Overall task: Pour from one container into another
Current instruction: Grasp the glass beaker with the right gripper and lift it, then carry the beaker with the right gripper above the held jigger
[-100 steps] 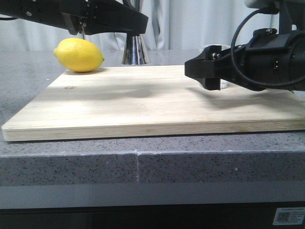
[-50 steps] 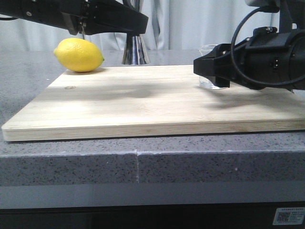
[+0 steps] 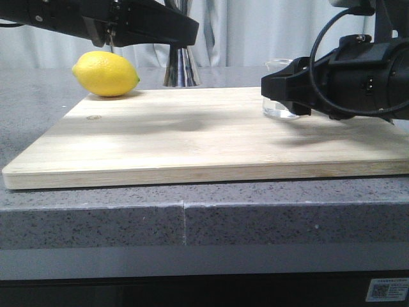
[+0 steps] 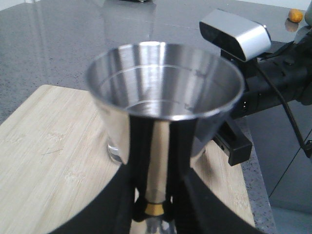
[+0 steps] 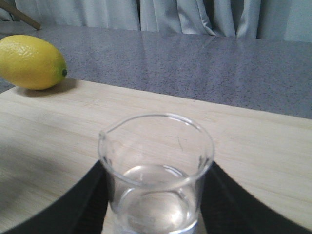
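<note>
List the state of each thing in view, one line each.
Glass beaker: upright on the board, a little clear liquid in the bottom, between the right gripper's fingers.
Steel jigger: upright, top cup looks empty, held at its waist.
Lemon: whole, lying on the board's far left corner.
Cutting board: flat on the counter.
Left gripper: shut on the jigger.
Right gripper: around the beaker; whether it grips is unclear.

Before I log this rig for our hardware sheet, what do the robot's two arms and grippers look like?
Both are matte black. The left arm is a long, blocky housing. The right arm is bulkier, with a looping black cable and a silver-grey camera box on top. The right gripper's fingers are plain black.
</note>
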You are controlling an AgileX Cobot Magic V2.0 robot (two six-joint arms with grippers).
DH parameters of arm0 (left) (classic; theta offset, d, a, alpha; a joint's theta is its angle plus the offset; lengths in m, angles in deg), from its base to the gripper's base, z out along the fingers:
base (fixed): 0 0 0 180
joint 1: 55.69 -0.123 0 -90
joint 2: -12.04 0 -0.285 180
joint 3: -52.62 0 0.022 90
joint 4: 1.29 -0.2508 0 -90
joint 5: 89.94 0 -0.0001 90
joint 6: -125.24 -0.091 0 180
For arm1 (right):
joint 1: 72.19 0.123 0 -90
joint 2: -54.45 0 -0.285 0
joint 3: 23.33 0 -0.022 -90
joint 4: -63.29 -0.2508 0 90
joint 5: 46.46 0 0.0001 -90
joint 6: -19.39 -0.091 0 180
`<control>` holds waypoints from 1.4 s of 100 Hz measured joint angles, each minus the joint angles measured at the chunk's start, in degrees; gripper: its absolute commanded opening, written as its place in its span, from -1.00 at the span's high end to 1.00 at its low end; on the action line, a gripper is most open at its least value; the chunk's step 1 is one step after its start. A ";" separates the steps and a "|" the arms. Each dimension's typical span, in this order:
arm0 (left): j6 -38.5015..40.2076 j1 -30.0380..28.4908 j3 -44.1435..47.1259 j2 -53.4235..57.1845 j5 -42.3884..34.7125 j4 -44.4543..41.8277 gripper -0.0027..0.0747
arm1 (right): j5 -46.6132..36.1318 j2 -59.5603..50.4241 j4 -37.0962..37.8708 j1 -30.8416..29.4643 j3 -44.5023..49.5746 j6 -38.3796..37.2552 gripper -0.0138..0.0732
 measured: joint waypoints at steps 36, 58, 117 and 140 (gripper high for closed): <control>0.00 0.00 0.00 0.00 0.00 0.00 0.75 | -0.13 -0.27 1.31 0.00 0.00 0.00 0.14; 0.00 0.88 0.00 0.09 0.00 0.00 0.75 | 2.80 -4.77 2.39 0.00 -0.37 -0.03 0.14; 0.00 1.78 0.00 0.09 0.00 0.00 0.75 | 33.74 -19.32 13.95 0.00 -17.90 -0.03 0.14; 0.00 2.31 0.00 0.09 0.00 0.00 0.75 | 42.42 -19.76 17.09 1.93 -24.35 -0.03 0.14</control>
